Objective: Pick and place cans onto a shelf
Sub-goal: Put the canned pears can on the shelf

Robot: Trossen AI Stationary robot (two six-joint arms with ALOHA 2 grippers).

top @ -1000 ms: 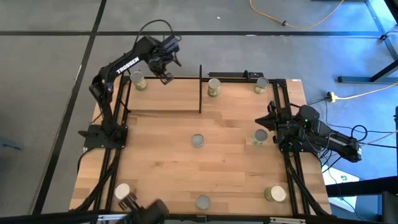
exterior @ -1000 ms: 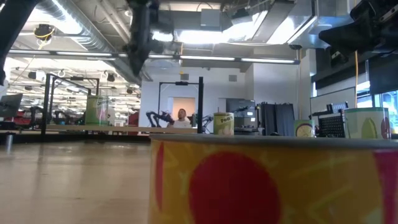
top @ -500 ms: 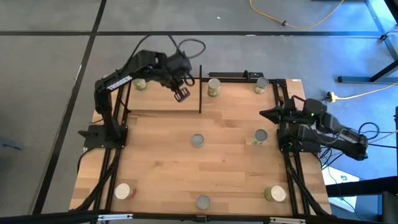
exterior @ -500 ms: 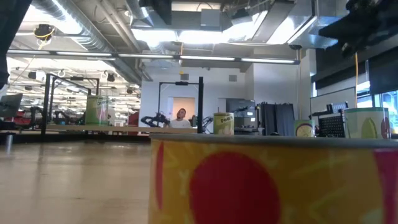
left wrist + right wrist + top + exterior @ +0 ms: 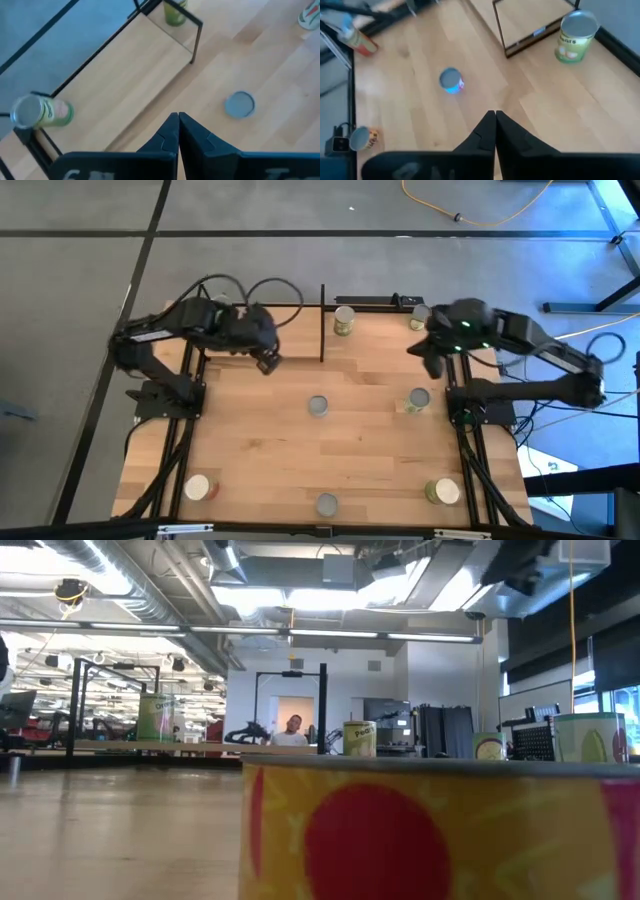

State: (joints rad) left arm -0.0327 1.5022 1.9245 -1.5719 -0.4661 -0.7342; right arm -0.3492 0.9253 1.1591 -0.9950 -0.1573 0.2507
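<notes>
The shelf (image 5: 295, 340), black posts around a light board, stands at the table's far left. One can (image 5: 42, 111) stands on its far left corner. Other cans stand on the table: one beside the shelf's right post (image 5: 343, 320), one far right (image 5: 418, 317), one in the middle (image 5: 318, 407), one at the right (image 5: 418, 400), and three along the near edge. My left gripper (image 5: 265, 361) hangs shut and empty above the shelf's near rail. My right gripper (image 5: 421, 352) is shut and empty, raised over the table's right side, above and beyond the right can.
The shelf's tall right post (image 5: 322, 320) rises between the two grippers. A yellow can with a red disc (image 5: 440, 830) fills the low view's foreground. Bare wood lies between the middle can and the shelf. Black frame rails run along both table sides.
My left gripper has left the shelf's far left corner, swung toward the table's right, then drawn back toward the near edge; the can stays on the shelf. My right arm has lifted from its folded rest at the right edge and tipped its gripper down toward the table.
</notes>
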